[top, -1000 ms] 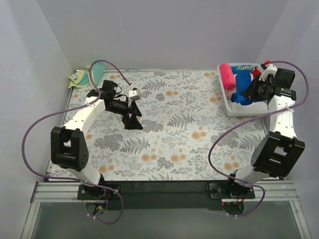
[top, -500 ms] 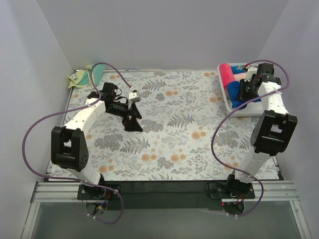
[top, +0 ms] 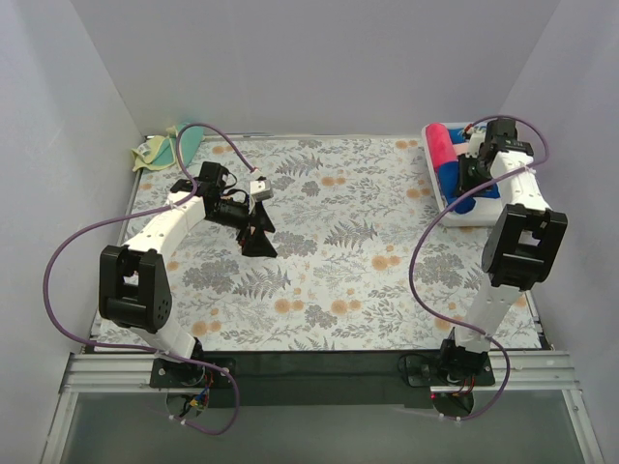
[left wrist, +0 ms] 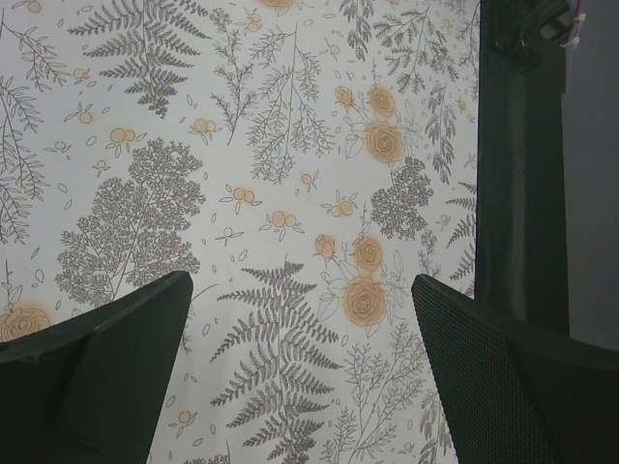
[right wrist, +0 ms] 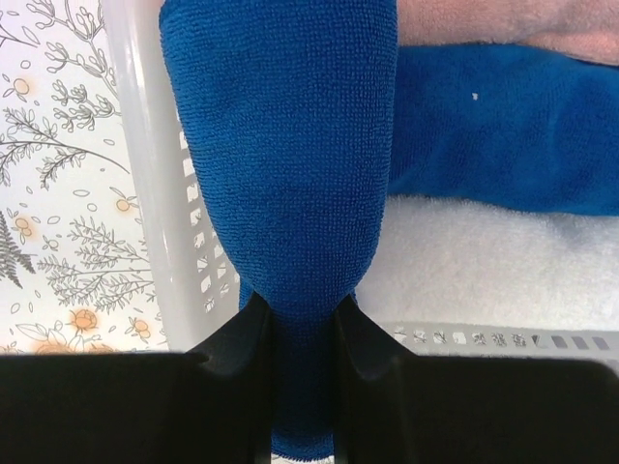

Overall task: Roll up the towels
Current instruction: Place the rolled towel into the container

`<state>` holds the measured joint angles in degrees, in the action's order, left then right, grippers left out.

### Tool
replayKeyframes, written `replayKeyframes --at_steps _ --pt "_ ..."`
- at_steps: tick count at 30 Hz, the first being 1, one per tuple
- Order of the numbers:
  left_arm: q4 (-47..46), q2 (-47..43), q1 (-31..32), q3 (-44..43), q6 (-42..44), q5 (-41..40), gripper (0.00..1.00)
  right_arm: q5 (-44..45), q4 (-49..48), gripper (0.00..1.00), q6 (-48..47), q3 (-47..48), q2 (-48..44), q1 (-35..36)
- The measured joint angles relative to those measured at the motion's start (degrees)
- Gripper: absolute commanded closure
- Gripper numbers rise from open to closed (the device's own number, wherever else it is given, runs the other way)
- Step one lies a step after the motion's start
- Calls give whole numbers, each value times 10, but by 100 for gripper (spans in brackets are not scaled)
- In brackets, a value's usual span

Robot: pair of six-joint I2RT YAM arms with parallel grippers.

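Yellow towel (top: 160,152) first: it is pale, with a teal-green round patch, and lies crumpled in the far corner, well apart from the left gripper (top: 257,237), beyond it and off to its left. I see that gripper hanging over the floral tablecloth (top: 358,261) with its fingers spread wide and nothing between them. Through its wrist camera, only fern and orange-blossom print shows below the gap.

Moving right, the right gripper (right wrist: 298,329) sits at the white basket (right wrist: 164,213), in the far right corner. Its jaws are drawn in narrow and pinch a fold of the blue towel (right wrist: 290,145) — the cloth fills the slot between the fingertips. From there the plain royal blue cloth widens out ahead of the fingers and lies across the basket's perforated wall. More of it stretches away to the right of the fingers, inside the basket.

Just right of the fingertips, below that blue stretch, a white towel (right wrist: 464,251) lies in the basket. From overhead I can also see a pink roll (top: 442,147) along the basket's left side, just to the left of the gripper — touching the blue cloth.
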<state>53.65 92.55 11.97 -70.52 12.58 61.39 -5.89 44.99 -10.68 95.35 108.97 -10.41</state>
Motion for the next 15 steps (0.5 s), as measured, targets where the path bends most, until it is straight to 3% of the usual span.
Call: replayKeyframes --at_steps 11,15 --pt "-3 -1 0 7 0 1 7 -7 2 99 16 12 31 20" --pt "-4 -2 0 8 -8 -5 7 -2 -5 84 16 -2 31 26"
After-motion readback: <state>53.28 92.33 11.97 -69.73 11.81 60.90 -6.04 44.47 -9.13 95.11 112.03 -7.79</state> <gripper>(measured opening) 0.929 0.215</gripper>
